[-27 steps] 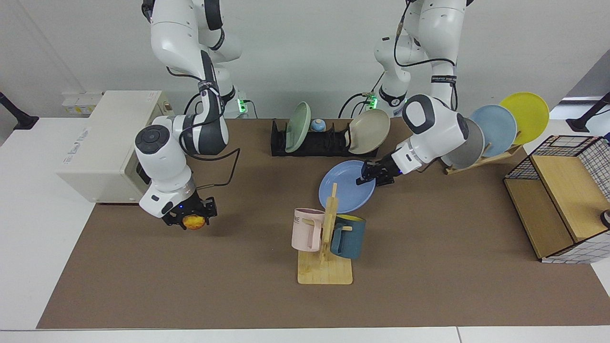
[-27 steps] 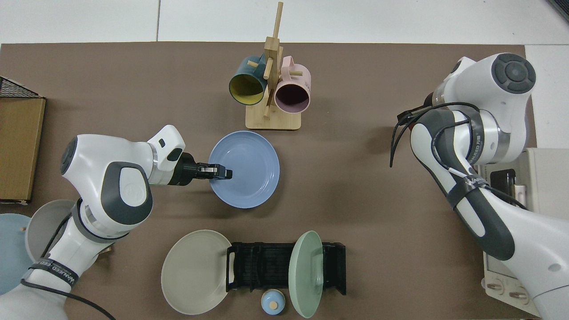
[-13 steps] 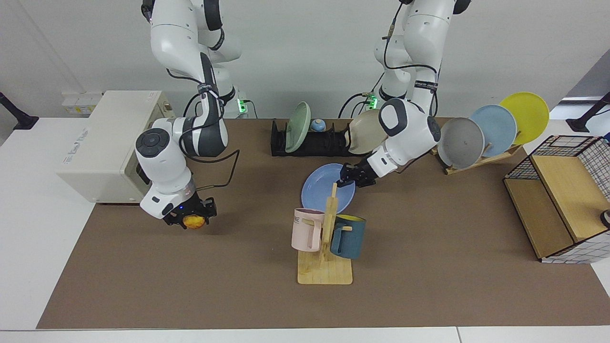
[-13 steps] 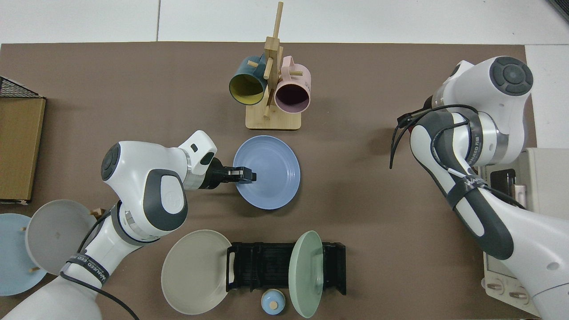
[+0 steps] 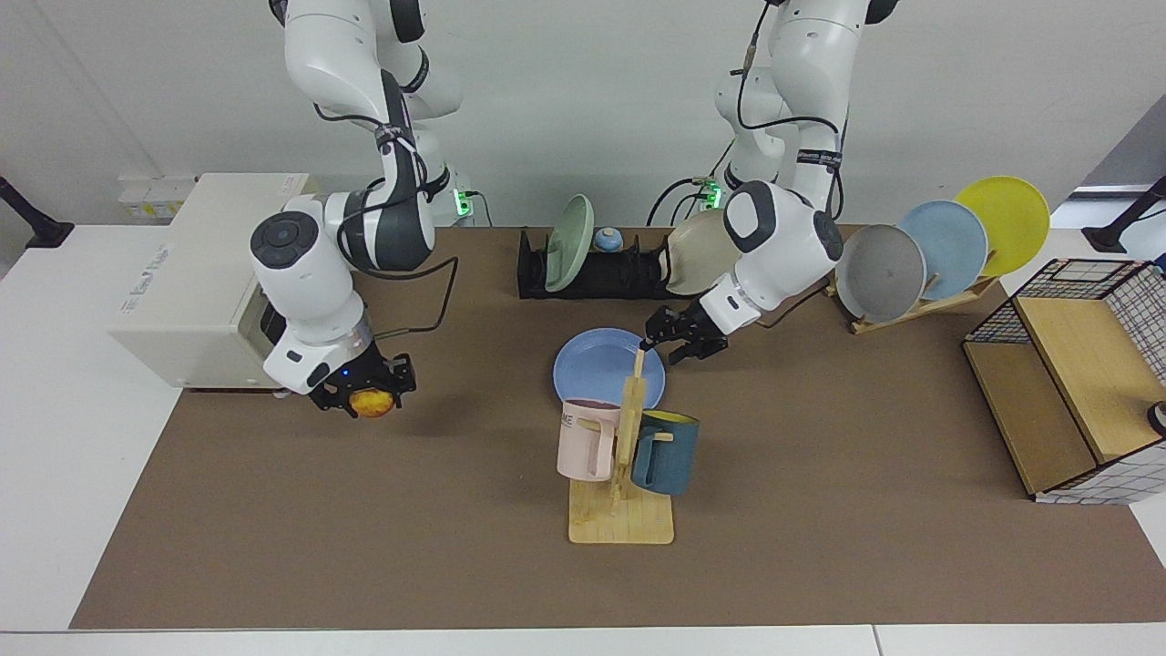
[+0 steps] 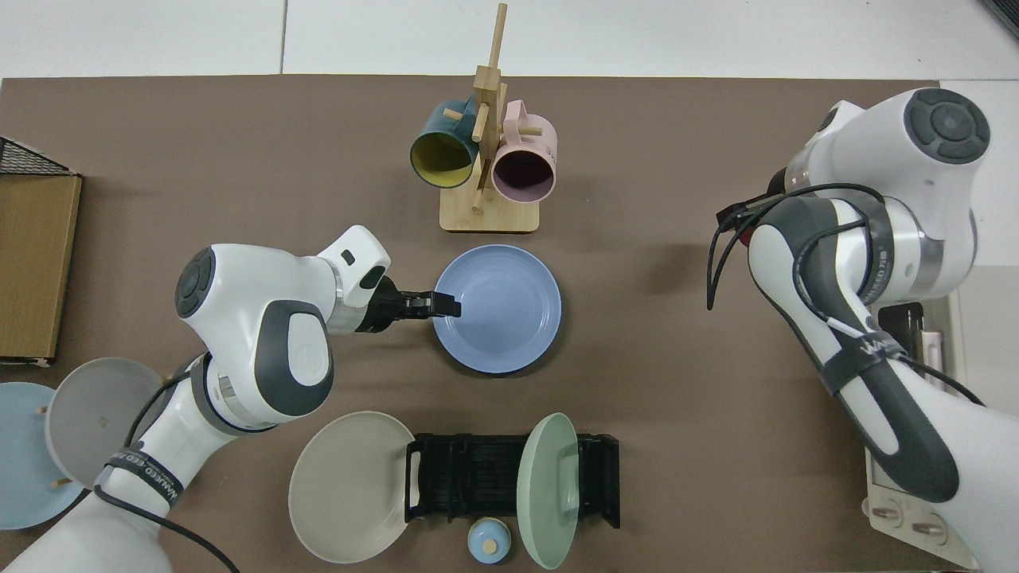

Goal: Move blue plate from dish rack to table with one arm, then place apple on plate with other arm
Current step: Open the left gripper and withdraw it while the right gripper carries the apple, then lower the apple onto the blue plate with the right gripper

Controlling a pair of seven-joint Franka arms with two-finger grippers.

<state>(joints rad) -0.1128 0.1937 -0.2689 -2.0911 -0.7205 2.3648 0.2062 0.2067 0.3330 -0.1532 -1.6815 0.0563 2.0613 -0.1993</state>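
A: What is the left gripper (image 5: 672, 342) doing?

B: Its jaws stand spread at the blue plate (image 5: 601, 366), at the plate's 2 o'clock edge in the facing view. From above, that gripper (image 6: 440, 304) sits at the plate's (image 6: 509, 306) 9 o'clock rim; whether a fingertip touches the rim I cannot tell.

A: And the plate?

B: It lies flat on the table (image 5: 820, 510), between the wooden mug tree (image 6: 487, 159) at its 12 o'clock and the black dish rack (image 6: 478, 477) at its 6 o'clock in the top view.

A: The right gripper (image 5: 369, 399)?

B: Closed on the apple (image 5: 370, 402), held well above the mat at about 9 o'clock from the plate, well apart from it, in the facing view. From above, the arm's own links hide that gripper.

A: What is in the rack?

B: A pale green plate (image 5: 569, 230) stands upright in it, and a beige plate (image 5: 701, 251) leans at its end near the left arm.
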